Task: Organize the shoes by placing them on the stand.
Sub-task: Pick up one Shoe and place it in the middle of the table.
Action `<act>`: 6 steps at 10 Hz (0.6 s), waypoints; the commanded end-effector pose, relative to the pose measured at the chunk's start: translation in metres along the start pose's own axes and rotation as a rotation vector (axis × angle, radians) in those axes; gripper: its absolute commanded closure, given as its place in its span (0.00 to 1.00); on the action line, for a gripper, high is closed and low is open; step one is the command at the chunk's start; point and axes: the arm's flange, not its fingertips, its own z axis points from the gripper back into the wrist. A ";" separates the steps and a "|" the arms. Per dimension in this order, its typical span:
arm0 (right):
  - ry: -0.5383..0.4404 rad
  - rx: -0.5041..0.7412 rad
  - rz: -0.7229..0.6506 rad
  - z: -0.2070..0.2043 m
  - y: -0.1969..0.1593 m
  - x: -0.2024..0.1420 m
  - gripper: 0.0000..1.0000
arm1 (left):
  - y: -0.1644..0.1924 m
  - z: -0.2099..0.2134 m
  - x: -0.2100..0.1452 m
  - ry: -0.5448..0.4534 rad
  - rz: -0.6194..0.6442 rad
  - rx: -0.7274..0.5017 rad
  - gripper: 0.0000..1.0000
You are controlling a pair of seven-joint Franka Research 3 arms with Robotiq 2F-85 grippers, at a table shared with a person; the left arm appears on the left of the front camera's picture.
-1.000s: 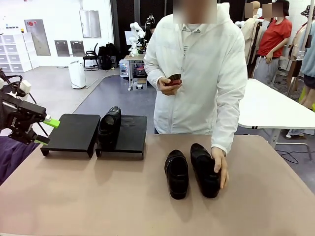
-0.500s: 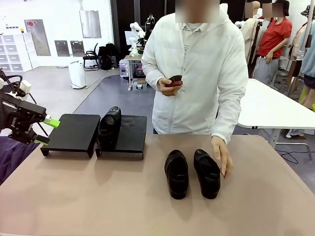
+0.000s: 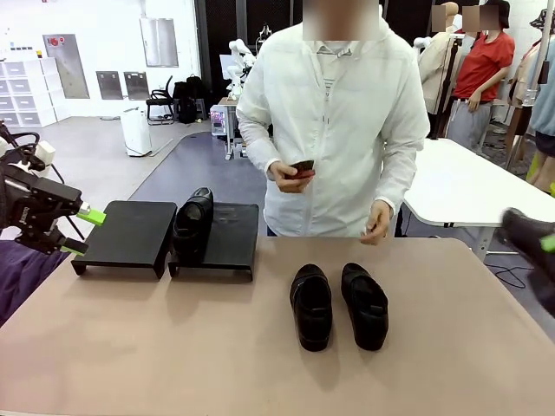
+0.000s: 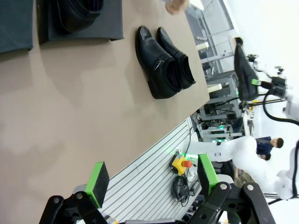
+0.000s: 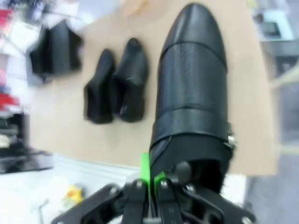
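Shoes half sorted, as the front view has it: one shoe sits on the stand, on its right section hard by the seam, the left section bare. A pair lies side by side on the bench, well apart from the stand and clear of the hand of a person at the far edge. Your left pincer hovers just beside the stand's left end; at the right edge, blurred, your right pincer shows with a fourth shoe. Left wrist view: the green pads stand wide apart with nothing between them, the pair and the stand beyond. Right wrist view: the pincer is clamped on the back rim of the fourth shoe, toe pointing away from you over the bench. The job in hand looks to be carrying that shoe to the stand. Keep it high enough to pass over the pair, which lies between you and the stand. A pinch on one rim of glossy leather may let the toe droop or swing, so travel slowly, line it up beside the shoe on the stand, settle the sole flat, then let go. Leave the left pincer off the stand.
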 end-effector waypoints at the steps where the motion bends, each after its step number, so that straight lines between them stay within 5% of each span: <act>1: -0.135 0.091 -0.011 -0.025 0.086 -0.015 1.00 | -0.001 0.002 -0.001 0.006 0.005 0.001 0.02; 3: 0.050 0.282 0.166 -0.058 0.161 -0.018 1.00 | -0.001 0.002 -0.001 0.006 0.005 0.001 0.02; 6: 0.205 0.290 0.314 -0.166 0.266 -0.024 1.00 | -0.001 0.002 -0.001 0.006 0.005 0.001 0.02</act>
